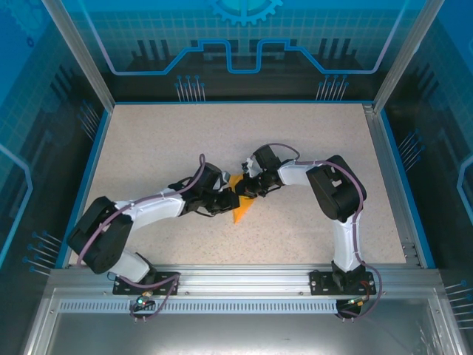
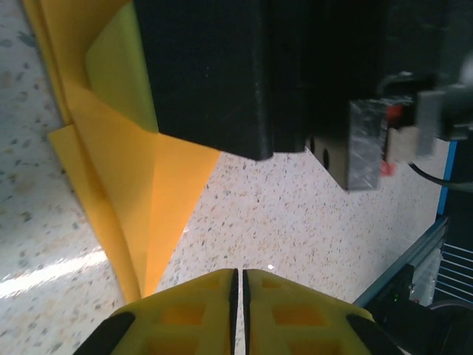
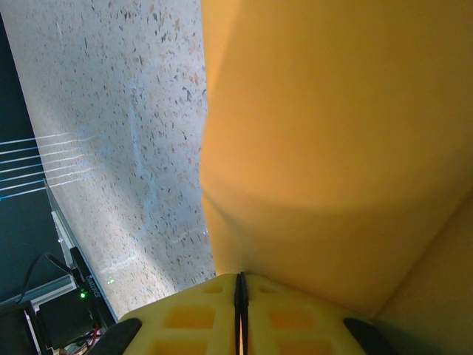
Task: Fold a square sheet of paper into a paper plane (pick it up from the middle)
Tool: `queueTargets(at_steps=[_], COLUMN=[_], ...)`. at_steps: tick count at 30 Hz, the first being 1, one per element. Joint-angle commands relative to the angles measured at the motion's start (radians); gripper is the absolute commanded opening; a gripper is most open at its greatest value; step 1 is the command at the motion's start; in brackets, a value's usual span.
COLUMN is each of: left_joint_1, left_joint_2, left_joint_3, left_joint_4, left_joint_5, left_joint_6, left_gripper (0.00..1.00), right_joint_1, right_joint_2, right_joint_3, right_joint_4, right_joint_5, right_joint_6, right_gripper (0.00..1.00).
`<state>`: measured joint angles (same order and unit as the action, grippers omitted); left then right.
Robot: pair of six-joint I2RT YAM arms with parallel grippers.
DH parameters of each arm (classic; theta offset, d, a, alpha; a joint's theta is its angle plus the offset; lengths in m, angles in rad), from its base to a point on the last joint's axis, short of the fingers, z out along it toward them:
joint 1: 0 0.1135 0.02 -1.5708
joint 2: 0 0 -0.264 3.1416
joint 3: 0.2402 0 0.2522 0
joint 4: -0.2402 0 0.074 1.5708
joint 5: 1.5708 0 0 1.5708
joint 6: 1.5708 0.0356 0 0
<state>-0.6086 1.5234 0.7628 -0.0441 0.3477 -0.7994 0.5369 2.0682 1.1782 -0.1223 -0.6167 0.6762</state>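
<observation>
The orange-yellow sheet of paper (image 1: pixel 242 210) lies mid-table, folded into a pointed, creased shape with its tip toward the near edge. In the left wrist view its layered folds (image 2: pixel 126 185) lie left of my left gripper (image 2: pixel 239 279), which is shut with only a hairline gap and bare table beyond it. From above, the left gripper (image 1: pixel 226 202) sits at the paper's left edge. My right gripper (image 1: pixel 247 189) is at the paper's far end. In its wrist view the paper (image 3: pixel 332 133) runs up to the right gripper (image 3: pixel 240 281), which is nearly shut with no paper between its fingers.
The speckled table (image 1: pixel 148 140) is framed by a blue rim and aluminium posts. The right gripper's black body (image 2: pixel 222 74) hangs close over the paper, just ahead of the left fingers. Both arms crowd the table's middle.
</observation>
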Motion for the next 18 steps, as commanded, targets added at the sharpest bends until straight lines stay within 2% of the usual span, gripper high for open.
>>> queueTargets(at_steps=[1, 13, 18], left_joint_1=[0.003, 0.006, 0.005], left_joint_2=[0.054, 0.197, 0.203], left_joint_3=[0.008, 0.016, -0.053], left_joint_4=[0.109, 0.135, 0.13], left_joint_5=[0.069, 0.055, 0.045], left_joint_6=[-0.045, -0.032, -0.034], left_gripper=[0.13, 0.12, 0.11], right_joint_1=[0.015, 0.013, 0.012], right_joint_2=[0.063, 0.063, 0.064], right_joint_3=[-0.054, -0.057, -0.058], right_joint_4=[-0.105, -0.099, -0.103], right_joint_5=[0.119, 0.114, 0.115], right_joint_6=[0.0, 0.005, 0.003], right_gripper=[0.11, 0.11, 0.11])
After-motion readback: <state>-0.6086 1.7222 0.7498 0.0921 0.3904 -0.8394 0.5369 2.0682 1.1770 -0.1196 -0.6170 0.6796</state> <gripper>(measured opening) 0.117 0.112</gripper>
